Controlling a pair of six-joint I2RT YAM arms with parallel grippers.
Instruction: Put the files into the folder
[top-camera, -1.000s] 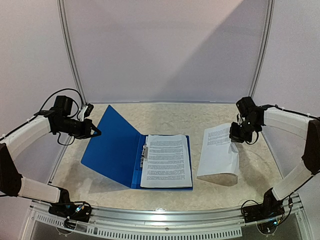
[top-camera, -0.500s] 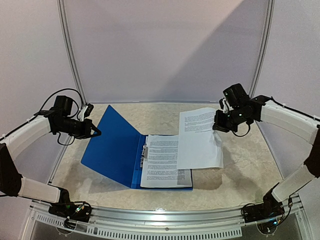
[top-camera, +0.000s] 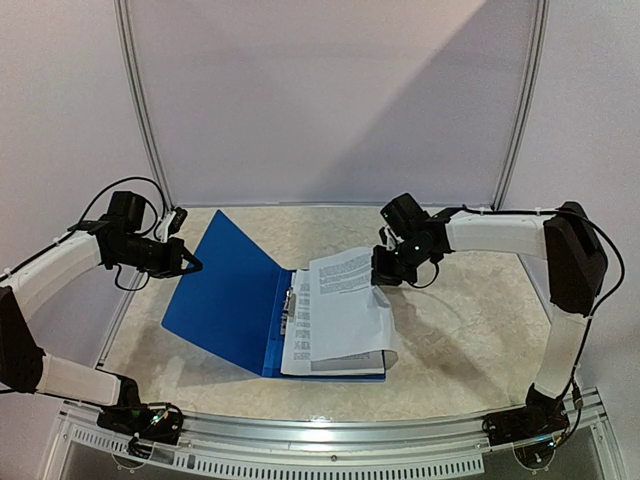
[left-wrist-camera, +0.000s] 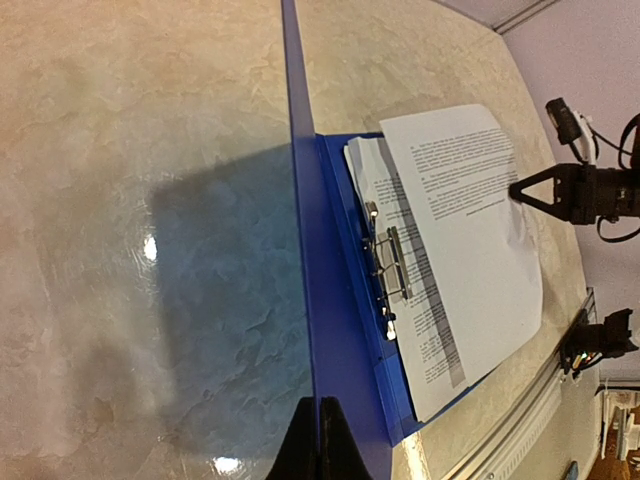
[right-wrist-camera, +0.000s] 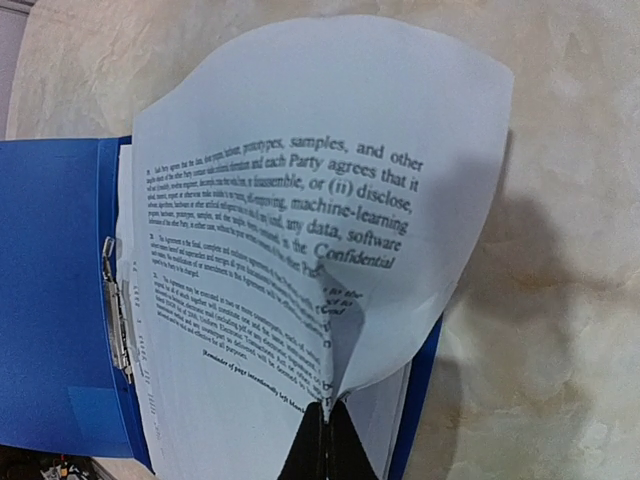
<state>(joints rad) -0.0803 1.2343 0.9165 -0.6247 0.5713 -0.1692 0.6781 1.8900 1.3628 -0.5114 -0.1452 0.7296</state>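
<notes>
The blue folder (top-camera: 225, 295) lies open on the table, its left cover raised and pinched at the edge by my left gripper (top-camera: 188, 265), which is shut on it (left-wrist-camera: 318, 440). White printed sheets (top-camera: 305, 345) lie on the folder's right half beside the metal clip (left-wrist-camera: 385, 285). My right gripper (top-camera: 385, 272) is shut on one printed sheet (top-camera: 345, 300) and holds it, creased and drooping, over the sheets in the folder. In the right wrist view the fingers (right-wrist-camera: 325, 450) pinch the sheet's edge (right-wrist-camera: 300, 170) above the folder (right-wrist-camera: 55, 300).
Beige marbled tabletop (top-camera: 470, 320) extends to the right of the folder. White back wall and curved frame posts (top-camera: 140, 110) border the table. A metal rail (top-camera: 330, 435) runs along the near edge.
My right gripper has carried the sheet leftward from the table's right side until it hangs over the folder's right half. The left arm and raised cover have not moved.
</notes>
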